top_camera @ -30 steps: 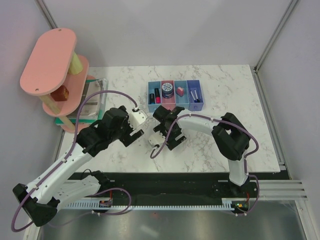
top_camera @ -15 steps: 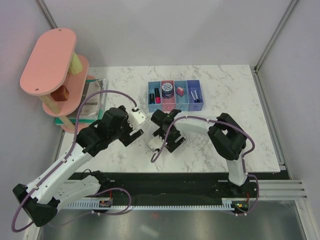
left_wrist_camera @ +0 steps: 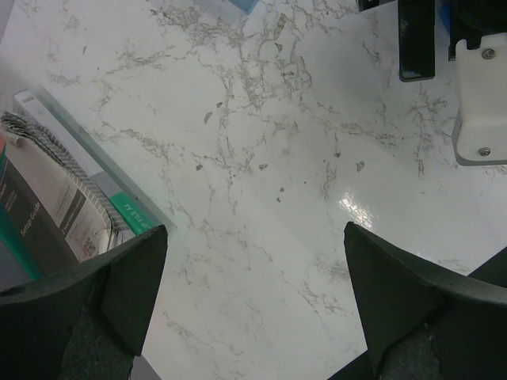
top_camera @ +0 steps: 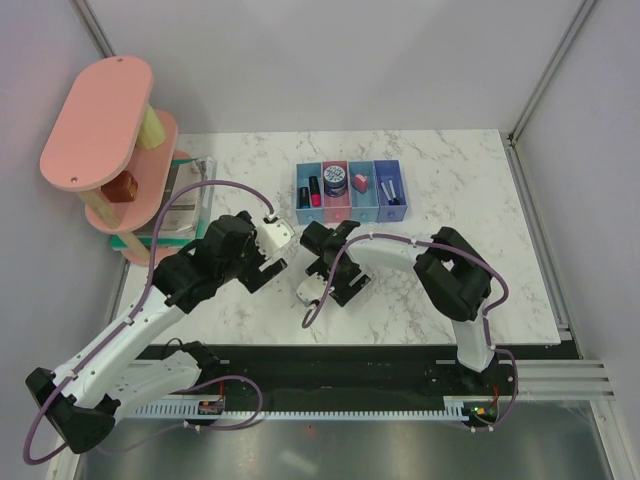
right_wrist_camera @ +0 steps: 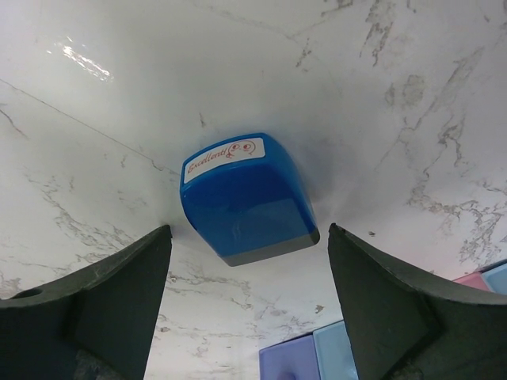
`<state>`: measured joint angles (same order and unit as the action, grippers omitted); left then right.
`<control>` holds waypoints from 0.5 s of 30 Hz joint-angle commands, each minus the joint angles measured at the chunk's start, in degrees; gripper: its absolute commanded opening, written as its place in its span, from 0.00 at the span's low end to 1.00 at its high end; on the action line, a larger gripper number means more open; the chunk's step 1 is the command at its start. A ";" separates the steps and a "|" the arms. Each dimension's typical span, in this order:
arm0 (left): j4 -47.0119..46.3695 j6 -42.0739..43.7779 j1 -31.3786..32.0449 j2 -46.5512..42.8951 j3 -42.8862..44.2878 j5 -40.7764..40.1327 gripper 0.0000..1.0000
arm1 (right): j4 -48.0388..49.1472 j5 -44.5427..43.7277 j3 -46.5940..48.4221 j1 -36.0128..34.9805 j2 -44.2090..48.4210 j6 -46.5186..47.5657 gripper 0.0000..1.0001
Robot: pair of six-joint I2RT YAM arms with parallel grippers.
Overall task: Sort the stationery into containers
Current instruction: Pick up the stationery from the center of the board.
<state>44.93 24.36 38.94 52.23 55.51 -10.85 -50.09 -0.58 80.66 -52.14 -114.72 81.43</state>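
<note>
**Straddling the blue wedge block, right jaws wide, no contact**

Sitting on the marble table point(top_camera: 450, 170), the blue wedge block point(right_wrist_camera: 245, 198) lies between the two fingers of the right gripper point(right_wrist_camera: 247, 237). There are clear gaps on both sides and neither finger point(right_wrist_camera: 103, 309) touches it. The jaws are spread wide and hold nothing. The block carries a white label reading "Excellent" with a small face, plus a grey edge along its lower side. In the top view it is hidden under the right gripper point(top_camera: 325, 262), which hangs just in front of the containers, on the arms' side.

The containers are four bins joined in a row: light blue bin point(top_camera: 300, 205), pink bin point(top_camera: 337, 207), second light blue bin point(top_camera: 362, 205) and purple-blue bin point(top_camera: 393, 209).
- Markers point(top_camera: 310, 190) stand in the first bin.
- The round blue roll point(top_camera: 335, 178) sits in the pink bin.
- The pink eraser point(top_camera: 360, 184) is in the second light blue bin.
- A thin pen point(top_camera: 390, 190) is in the purple-blue bin.

The right wrist view catches corners of the bins at its lower right.

The left gripper point(left_wrist_camera: 255, 237) has its jaws fully spread over bare marble and holds nothing. In the top view it point(top_camera: 275, 255) sits just left of the right gripper, apart from it.

A clear tray point(top_camera: 205, 175) at the table's left holds a spiral notebook point(left_wrist_camera: 55, 190). The pink shelf tower point(top_camera: 100, 115) stands beside the tray.
</note>
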 commanded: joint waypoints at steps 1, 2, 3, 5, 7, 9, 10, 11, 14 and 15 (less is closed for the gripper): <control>-0.72 1.13 -0.62 -0.46 -0.13 0.31 1.00 | 1.48 2.16 -0.15 -1.30 -0.77 1.10 0.88; -0.72 1.13 -0.70 -0.37 -0.05 0.31 1.00 | 1.57 2.16 -0.33 -1.65 -0.51 1.28 0.88; -0.72 1.13 -0.79 -0.46 -0.22 0.31 1.00 | 1.66 2.16 -0.42 -1.82 -0.33 1.28 0.87; -0.63 1.04 -0.79 -0.72 -0.31 0.31 1.00 | 1.92 1.90 -0.86 -2.44 0.19 1.19 0.87; -0.72 1.13 -0.97 -0.72 -0.40 0.48 1.00 | 2.27 2.16 -0.95 -2.88 0.46 1.02 0.87; -0.72 0.87 -1.06 -0.81 -0.40 0.74 1.00 | 2.45 2.07 -1.21 -3.41 0.72 0.93 0.86; -0.72 0.87 -1.14 -1.07 -0.49 0.83 1.00 | 2.45 2.07 -1.21 -3.58 0.72 0.93 0.85; -0.80 0.69 -1.15 -0.90 -0.57 0.92 1.00 | 2.45 1.99 -1.30 -3.67 0.72 0.84 0.85; -0.72 0.78 -1.23 -0.99 -0.57 1.10 1.00 | 2.80 1.55 -1.56 -3.85 0.55 0.66 0.80; -0.80 0.69 -1.23 -0.99 -0.66 1.18 1.00 | 3.15 1.37 -1.56 -3.85 0.55 0.57 0.76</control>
<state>44.93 24.36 38.20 52.18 55.09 -10.37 -49.87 -2.90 80.12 -54.78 -114.69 81.95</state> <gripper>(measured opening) 0.993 0.811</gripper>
